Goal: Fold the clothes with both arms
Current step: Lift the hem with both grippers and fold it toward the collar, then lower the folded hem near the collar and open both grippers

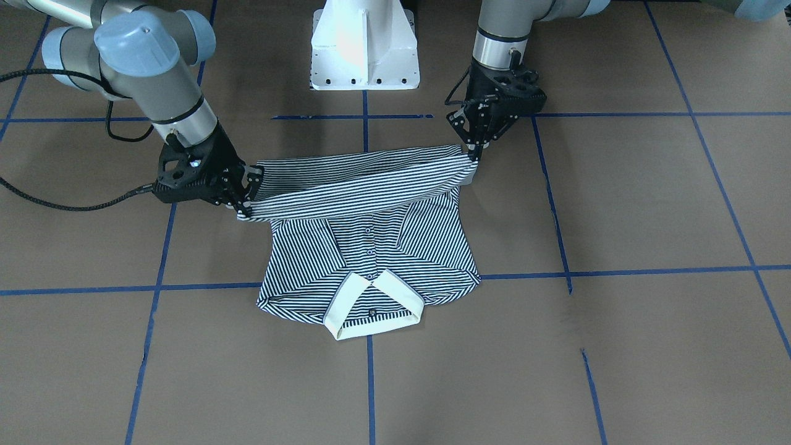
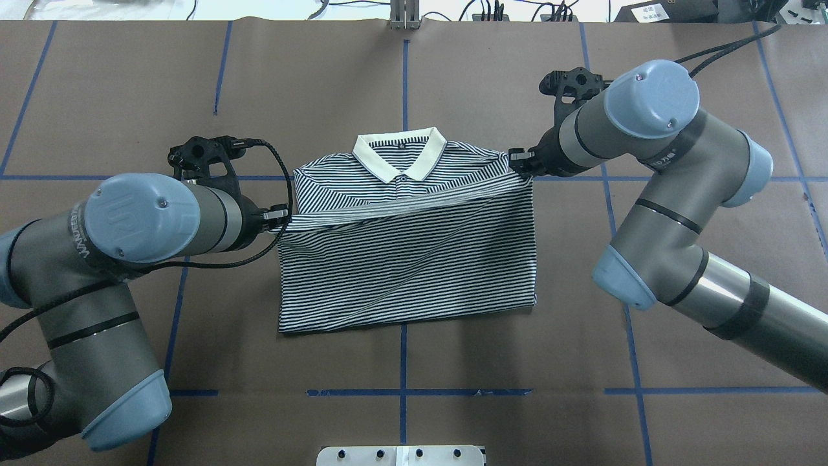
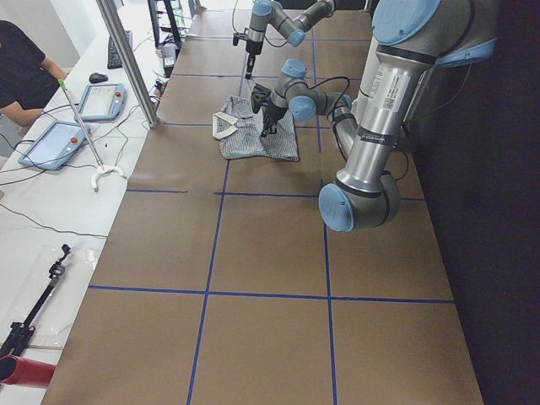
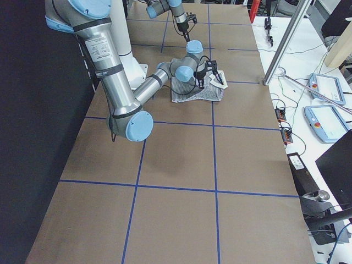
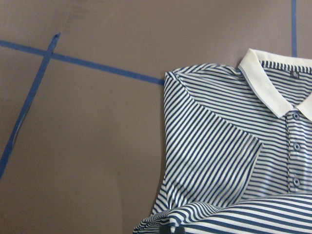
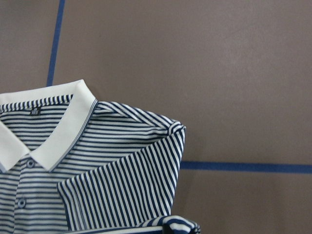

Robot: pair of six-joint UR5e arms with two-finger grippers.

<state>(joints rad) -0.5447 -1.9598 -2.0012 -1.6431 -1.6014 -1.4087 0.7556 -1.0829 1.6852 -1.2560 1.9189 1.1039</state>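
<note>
The striped polo shirt [image 2: 407, 272] lies face up mid-table, its cream collar [image 2: 400, 155] on the side away from the robot. Its lower hem is lifted and stretched as a band [image 1: 364, 179] between both grippers, above the chest. My left gripper [image 2: 283, 219] is shut on one hem corner, on the right of the front-facing view [image 1: 474, 154]. My right gripper [image 2: 519, 162] is shut on the other corner [image 1: 245, 201], closer to the collar. Both wrist views look down on a folded-in sleeve [image 5: 214, 156] [image 6: 122, 190], with the held hem at their lower edge.
The white pedestal base [image 1: 364, 46] stands behind the shirt on the robot's side. Blue tape lines [image 1: 556, 272] cross the brown table cover. A side bench with tablets [image 3: 101, 101] and a seated person [image 3: 21, 67] runs along the far edge.
</note>
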